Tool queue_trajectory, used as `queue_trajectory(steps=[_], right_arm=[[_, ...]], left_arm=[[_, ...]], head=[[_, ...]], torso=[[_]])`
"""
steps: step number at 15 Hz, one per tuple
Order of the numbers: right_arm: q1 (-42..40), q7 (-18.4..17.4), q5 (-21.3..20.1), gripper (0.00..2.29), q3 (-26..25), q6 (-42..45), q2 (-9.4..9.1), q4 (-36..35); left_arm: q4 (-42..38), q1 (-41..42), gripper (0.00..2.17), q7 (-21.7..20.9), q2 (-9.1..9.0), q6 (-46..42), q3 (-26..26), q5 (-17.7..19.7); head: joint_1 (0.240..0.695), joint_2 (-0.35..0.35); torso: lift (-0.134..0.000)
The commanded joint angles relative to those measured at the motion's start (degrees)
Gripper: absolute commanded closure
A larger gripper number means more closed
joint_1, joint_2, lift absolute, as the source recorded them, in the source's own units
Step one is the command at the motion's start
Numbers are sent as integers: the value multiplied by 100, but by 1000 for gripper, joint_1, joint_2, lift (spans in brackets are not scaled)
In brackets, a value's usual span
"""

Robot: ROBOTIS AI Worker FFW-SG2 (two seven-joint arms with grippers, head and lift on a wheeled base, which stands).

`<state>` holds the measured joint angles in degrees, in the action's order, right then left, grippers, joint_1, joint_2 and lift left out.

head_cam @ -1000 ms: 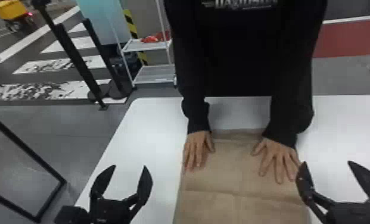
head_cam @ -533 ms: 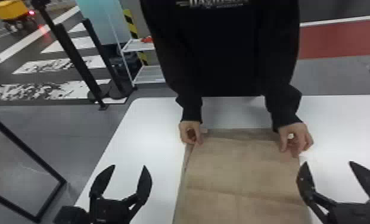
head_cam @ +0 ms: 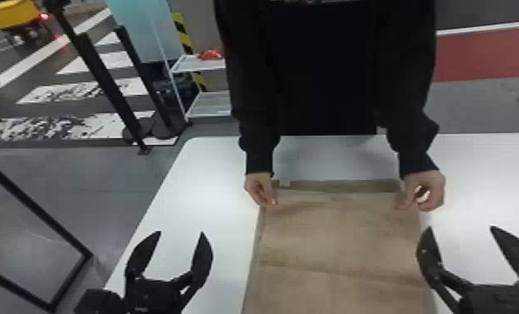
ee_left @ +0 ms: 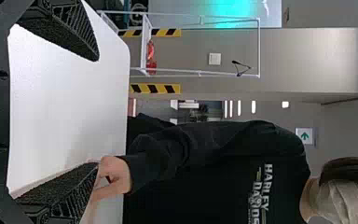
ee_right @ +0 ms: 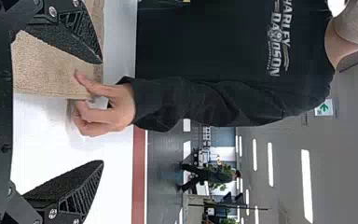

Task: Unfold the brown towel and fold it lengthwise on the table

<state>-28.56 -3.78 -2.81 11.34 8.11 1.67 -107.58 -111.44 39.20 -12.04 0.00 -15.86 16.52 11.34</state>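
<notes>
- Two hands of a person, one near your left side point(head_cam: 261, 190) and one near your right point(head_cam: 424, 190), were at the far corners of the brown towel point(head_cam: 337, 234), fingers curled as if pinching or straightening the cloth.
- A second earlier those hands had lain flat on it; they had since drawn back to its far edge, and a small pale tag point(head_cam: 284, 183) had come into sight there.
- For you, that meant the layout was probably still being set, so the robot's own unfolding seemed not to have begun.
- The towel lay on the white table point(head_cam: 204, 188) between your grippers, apparently in layers, with creases across it.
- Your left gripper point(head_cam: 181, 232) stood wide open and empty beside the towel; it had kept its place.
- Your right gripper point(head_cam: 461, 227) was also spread wide with nothing in it, one finger by the towel's side edge; you could not tell whether they touched.
- Your safest next move was likely to wait until both hands left, since closing early could have caught fingers or dragged the cloth askew.
</notes>
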Motion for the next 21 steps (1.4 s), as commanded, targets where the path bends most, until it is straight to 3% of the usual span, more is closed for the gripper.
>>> queue_trajectory(steps=[1,21], right_arm=[[0,0,-1,127,0,1,-8,0],[-26,0,-1,127,-26,36,0,-9]], left_arm=[[0,0,76,0,-15,0,0,0],[-18,26,76,-53,-15,-35,0,0]], head=[[695,308],[695,305]], torso=[[-110],[-110]])
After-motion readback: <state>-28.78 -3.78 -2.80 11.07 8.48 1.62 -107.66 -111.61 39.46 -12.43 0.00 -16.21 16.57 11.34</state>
